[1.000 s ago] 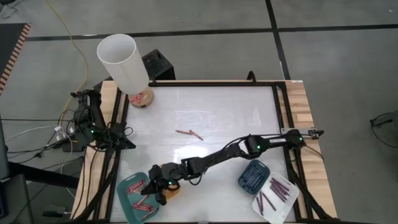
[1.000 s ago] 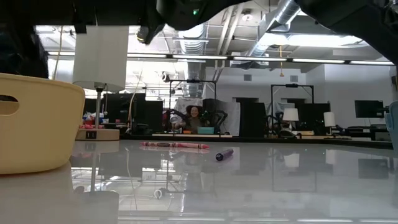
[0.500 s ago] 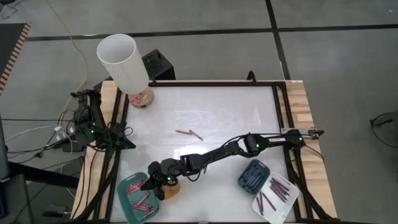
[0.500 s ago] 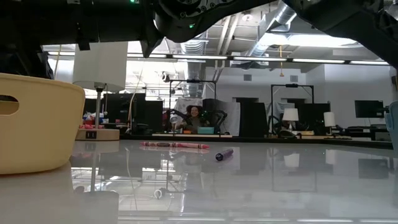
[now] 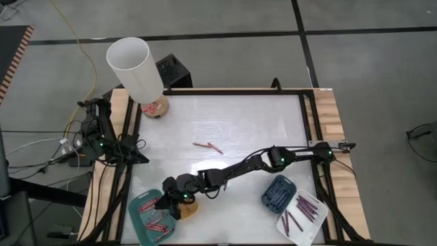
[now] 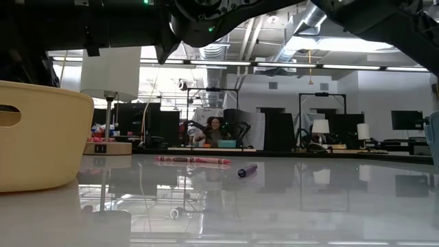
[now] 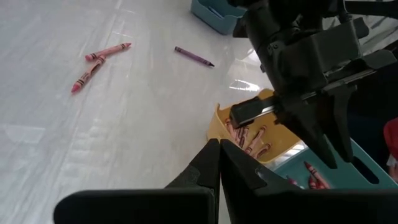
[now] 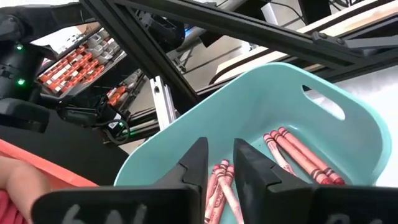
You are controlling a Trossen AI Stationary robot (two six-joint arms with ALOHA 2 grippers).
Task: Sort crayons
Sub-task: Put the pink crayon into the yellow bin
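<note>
I have the right gripper (image 5: 166, 203) reaching across the glossy white table (image 5: 232, 130) and hanging over the teal plastic tray (image 5: 140, 217) — in its wrist camera the two dark fingers (image 8: 198, 163) stand a little apart with nothing between them. Directly below the fingertips lie red paper-wrapped crayons (image 8: 222, 186) on the tray floor, with another few red ones (image 8: 300, 155) off to one side against the tray wall. Just beside the gripper, on the side toward the table's middle, sits the small yellow plastic tray (image 7: 252, 127), holding pink crayons (image 7: 250, 138). Well away from the gripper, out on the bare tabletop, lie two loose red crayons (image 5: 207, 146) touching at one end, and a single purple crayon (image 7: 193, 56) apart from them. Far along the right arm, near its base, are the dark-blue tray (image 5: 277, 193) and the white tray (image 5: 301, 216) with purple crayons (image 5: 306, 206) in it. The left gripper (image 7: 219, 163) waits at the table's left edge, fingers pressed together, empty.
</note>
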